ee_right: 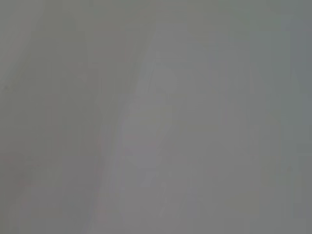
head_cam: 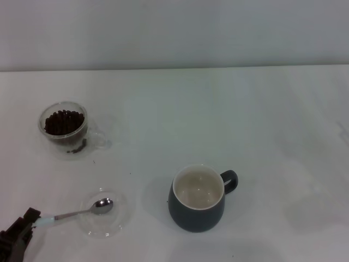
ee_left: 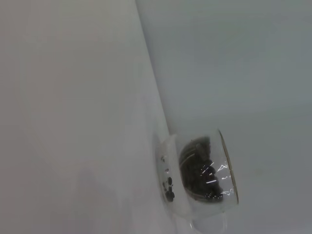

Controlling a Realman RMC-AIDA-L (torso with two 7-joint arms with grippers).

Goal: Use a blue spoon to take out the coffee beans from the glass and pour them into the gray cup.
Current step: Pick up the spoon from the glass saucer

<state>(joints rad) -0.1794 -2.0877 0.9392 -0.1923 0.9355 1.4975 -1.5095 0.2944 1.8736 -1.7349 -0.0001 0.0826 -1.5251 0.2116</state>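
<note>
One left gripper (head_cam: 31, 219), lower left of frame, at the blue spoon (head_cam: 82, 210) handle; I cannot tell its grip. Glass (head_cam: 64, 127) with coffee beans (head_cam: 64, 121) upper left; gray cup (head_cam: 198, 198) lower centre.

One glass (head_cam: 64, 126) of many coffee beans (head_cam: 64, 121), one gray cup (head_cam: 198, 199). One blue spoon (head_cam: 76, 212), one saucer (head_cam: 103, 213). One gripper (head_cam: 19, 232) shows.

Bare test bench: plain white table (head_cam: 218, 109), blank grey wall (head_cam: 174, 33), no furnishings.
</note>
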